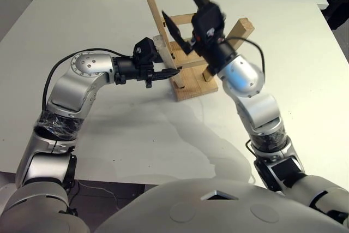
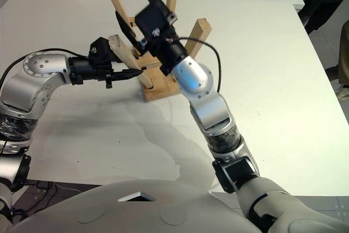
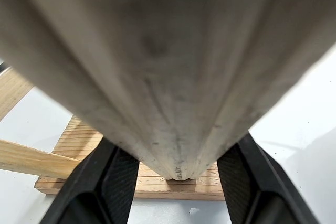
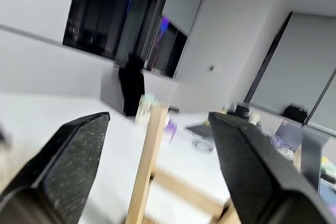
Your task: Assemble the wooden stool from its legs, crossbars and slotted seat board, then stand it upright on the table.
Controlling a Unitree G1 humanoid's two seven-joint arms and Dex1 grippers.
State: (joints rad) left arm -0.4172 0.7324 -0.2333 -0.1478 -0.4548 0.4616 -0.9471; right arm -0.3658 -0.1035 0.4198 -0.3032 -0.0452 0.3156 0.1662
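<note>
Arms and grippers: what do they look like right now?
The left arm and right arm are silver rounded shells with black joint bands; a black cable loops off each. The left gripper and right gripper are black, with two tapered fingers and textured pads.

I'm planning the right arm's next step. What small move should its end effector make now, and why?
Probably lower the open right end effector around the upright leg ahead of it and close, to steady it: the left end effector is shut on a second leg by the seat board, so that side looks held.
</note>
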